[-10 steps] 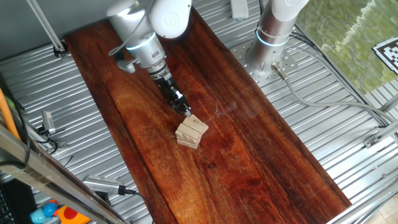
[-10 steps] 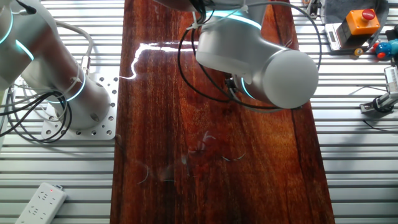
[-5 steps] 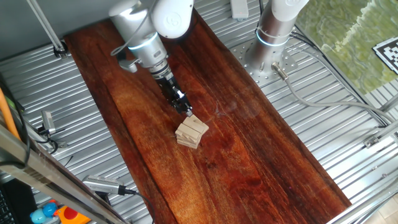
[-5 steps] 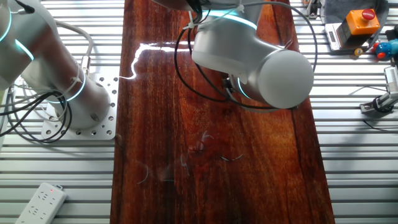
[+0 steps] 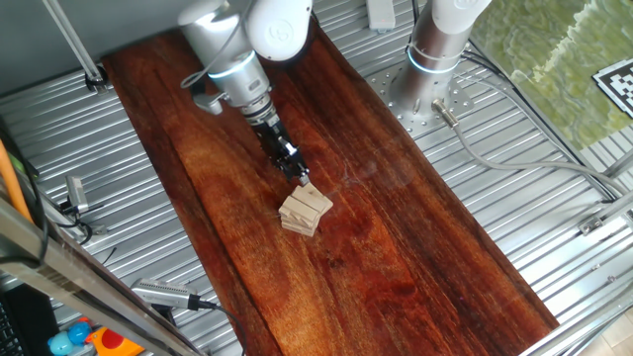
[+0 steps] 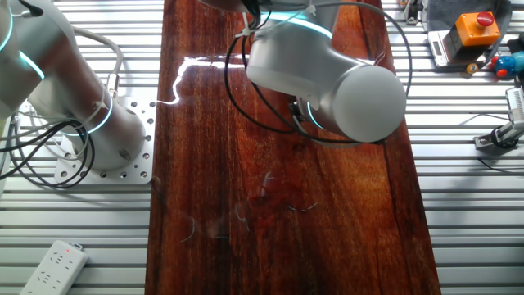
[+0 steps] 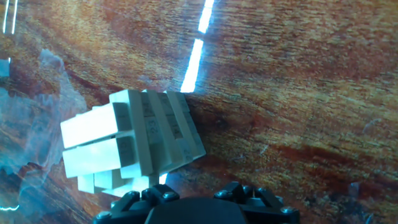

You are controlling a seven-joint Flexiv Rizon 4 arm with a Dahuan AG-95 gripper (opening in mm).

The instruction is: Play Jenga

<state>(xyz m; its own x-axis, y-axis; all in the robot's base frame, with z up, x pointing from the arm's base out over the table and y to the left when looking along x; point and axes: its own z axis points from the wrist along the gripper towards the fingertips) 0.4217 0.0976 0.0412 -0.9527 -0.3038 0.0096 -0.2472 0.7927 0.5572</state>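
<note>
The Jenga stack [image 5: 305, 210] is a small pile of pale wooden blocks in crossed layers, standing on the dark wood board [image 5: 396, 247]. My gripper [image 5: 301, 179] points down at the stack's far upper edge, its narrow tip looking shut and empty, right at the top blocks. In the hand view the stack [image 7: 130, 143] fills the lower left, and only the dark gripper base [image 7: 193, 202] shows at the bottom edge. In the other fixed view my arm [image 6: 327, 82] hides the stack and gripper above the board [image 6: 213, 164].
A second robot arm's base [image 5: 435, 40] stands at the board's far side and also shows in the other fixed view [image 6: 74, 106]. A white power strip [image 6: 53, 266], an orange emergency-stop box [image 6: 475, 29] and hand tools [image 5: 168, 295] lie on the ribbed metal table.
My gripper has crept a little to the right, closer to the stack's top edge. The stack has not visibly moved.
</note>
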